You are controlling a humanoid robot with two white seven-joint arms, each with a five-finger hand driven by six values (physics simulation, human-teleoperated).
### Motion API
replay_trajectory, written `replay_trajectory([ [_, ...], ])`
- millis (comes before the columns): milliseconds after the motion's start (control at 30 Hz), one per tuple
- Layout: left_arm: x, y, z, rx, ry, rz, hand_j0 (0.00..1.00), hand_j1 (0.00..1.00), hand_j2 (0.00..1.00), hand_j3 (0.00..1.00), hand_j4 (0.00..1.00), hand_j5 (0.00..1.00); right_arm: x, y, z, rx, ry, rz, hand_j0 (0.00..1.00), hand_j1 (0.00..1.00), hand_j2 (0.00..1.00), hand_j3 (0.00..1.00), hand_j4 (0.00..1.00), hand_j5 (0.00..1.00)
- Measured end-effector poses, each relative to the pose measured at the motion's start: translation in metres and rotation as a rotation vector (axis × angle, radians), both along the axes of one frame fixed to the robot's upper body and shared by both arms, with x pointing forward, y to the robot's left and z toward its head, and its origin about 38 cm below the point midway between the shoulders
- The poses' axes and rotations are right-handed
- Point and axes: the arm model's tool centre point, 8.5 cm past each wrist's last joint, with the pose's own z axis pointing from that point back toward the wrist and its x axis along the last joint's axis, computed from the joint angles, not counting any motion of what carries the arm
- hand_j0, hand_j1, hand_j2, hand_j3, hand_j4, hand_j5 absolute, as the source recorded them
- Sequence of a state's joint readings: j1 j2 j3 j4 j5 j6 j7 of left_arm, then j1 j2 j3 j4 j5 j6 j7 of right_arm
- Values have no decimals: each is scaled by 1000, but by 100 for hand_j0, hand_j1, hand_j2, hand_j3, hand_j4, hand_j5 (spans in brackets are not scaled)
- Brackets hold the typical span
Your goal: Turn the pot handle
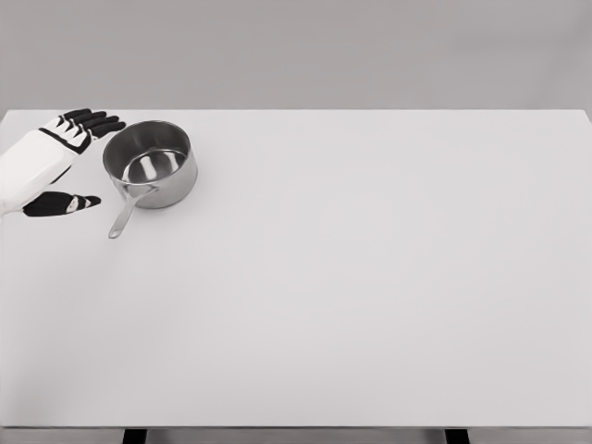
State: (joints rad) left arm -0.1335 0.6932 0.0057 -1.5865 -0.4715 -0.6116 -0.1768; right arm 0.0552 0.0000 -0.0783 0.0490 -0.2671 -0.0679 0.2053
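A shiny steel pot stands upright at the far left of the white table. Its handle points toward the front and slightly left. My left hand comes in from the left edge and hovers just left of the pot. Its black fingers reach toward the far side of the rim and its thumb lies left of the handle. The hand is spread and holds nothing. It does not touch the pot. The right arm does not show.
The table's far edge runs just behind the pot and the hand. Two dark table legs show below the front edge.
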Motion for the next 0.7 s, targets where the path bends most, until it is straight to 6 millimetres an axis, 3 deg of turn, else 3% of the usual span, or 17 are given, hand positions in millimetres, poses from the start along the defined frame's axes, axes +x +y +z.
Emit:
replay_trajectory([
  [333,-4,-15,9,19,-37,-38,100,100,100,100,100,100,0,0,0,0,0,0,100,100,100,100,100,100],
  [500,-12,-65,15,84,-67,-134,100,100,100,100,100,100,0,0,0,0,0,0,100,100,100,100,100,100],
  [600,-9,-79,20,130,-60,-159,100,100,100,100,100,100,0,0,0,0,0,0,100,100,100,100,100,100],
  [700,-9,-93,10,206,-13,-191,100,100,100,100,100,100,0,0,0,0,0,0,100,100,100,100,100,100],
])
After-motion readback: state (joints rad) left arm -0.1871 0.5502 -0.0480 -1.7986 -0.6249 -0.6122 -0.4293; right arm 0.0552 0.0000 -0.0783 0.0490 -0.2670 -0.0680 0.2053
